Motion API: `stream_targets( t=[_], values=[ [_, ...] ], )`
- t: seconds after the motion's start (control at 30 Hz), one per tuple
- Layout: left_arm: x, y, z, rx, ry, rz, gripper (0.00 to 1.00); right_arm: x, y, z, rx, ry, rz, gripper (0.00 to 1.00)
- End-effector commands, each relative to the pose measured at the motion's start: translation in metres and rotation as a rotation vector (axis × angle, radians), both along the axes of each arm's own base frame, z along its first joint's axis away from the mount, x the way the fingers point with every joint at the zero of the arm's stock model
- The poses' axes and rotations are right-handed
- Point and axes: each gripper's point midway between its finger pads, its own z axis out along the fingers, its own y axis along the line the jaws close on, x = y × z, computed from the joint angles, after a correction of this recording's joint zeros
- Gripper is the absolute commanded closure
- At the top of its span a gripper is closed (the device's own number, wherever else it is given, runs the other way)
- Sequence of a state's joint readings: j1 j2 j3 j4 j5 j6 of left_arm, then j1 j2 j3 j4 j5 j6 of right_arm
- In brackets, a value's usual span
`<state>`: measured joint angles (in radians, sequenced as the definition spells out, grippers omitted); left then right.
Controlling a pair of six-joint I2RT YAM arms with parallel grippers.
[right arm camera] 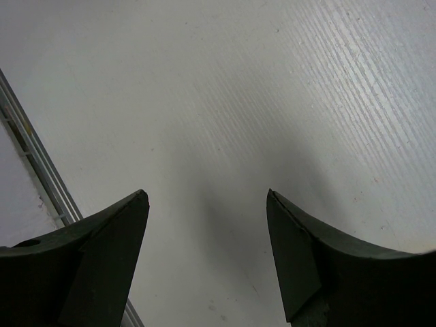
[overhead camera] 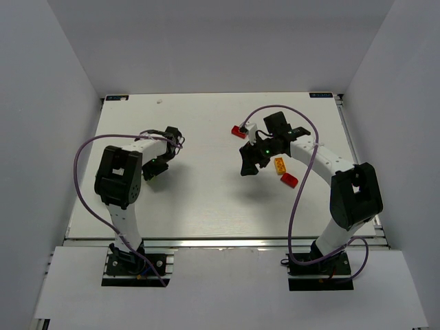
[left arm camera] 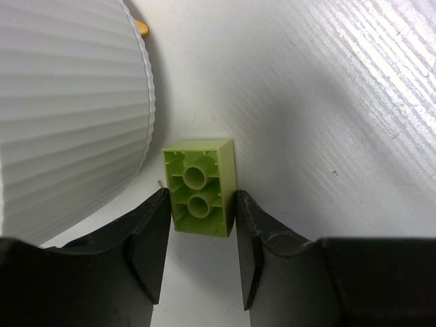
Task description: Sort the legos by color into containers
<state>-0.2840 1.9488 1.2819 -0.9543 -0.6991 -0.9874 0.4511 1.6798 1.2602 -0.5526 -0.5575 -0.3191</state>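
A lime green lego (left arm camera: 199,185) lies underside-up between my left gripper's (left arm camera: 201,204) fingertips, and both black pads are closing on its sides. Just left of it rises the ribbed white wall of the container (left arm camera: 68,109), with a bit of yellow-orange (left arm camera: 140,27) peeking past its rim. In the top view my left gripper (overhead camera: 152,170) points down at the left half of the table; the container does not show there. My right gripper (overhead camera: 247,168) hangs open over bare table, with nothing between its fingers (right arm camera: 116,231). Near it lie a red lego (overhead camera: 238,131), an orange lego (overhead camera: 280,164) and another red lego (overhead camera: 289,180).
White walls close in the table (overhead camera: 206,206) at the back and on both sides. A metal rail (right arm camera: 37,167) along the table edge shows at the left of the right wrist view. Purple cables loop beside each arm.
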Motion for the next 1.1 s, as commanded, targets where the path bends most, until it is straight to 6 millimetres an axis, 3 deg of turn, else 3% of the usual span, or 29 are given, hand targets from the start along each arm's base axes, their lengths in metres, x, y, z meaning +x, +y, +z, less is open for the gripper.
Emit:
stream_targets(
  t=[0.0, 0.33, 0.47, 0.83, 1.07],
  values=[
    [0.012, -0.001, 0.004, -0.017, -0.052, -0.002, 0.51, 0.004, 0.003, 0.018, 0.032, -0.03, 0.011, 0.25],
    [0.024, -0.019, 0.018, -0.125, -0.106, -0.09, 0.68, 0.004, 0.001, 0.017, 0.031, -0.029, 0.006, 0.25],
    [0.03, -0.022, 0.038, -0.141, -0.148, -0.156, 0.74, 0.004, 0.0, 0.016, 0.033, -0.027, 0.004, 0.25],
    [0.022, -0.013, 0.104, -0.101, -0.202, -0.236, 0.77, 0.004, 0.002, 0.016, 0.041, -0.023, 0.007, 0.25],
    [0.01, -0.009, 0.13, -0.095, -0.198, -0.27, 0.78, 0.004, 0.002, 0.018, 0.042, -0.029, 0.009, 0.25]
  ],
)
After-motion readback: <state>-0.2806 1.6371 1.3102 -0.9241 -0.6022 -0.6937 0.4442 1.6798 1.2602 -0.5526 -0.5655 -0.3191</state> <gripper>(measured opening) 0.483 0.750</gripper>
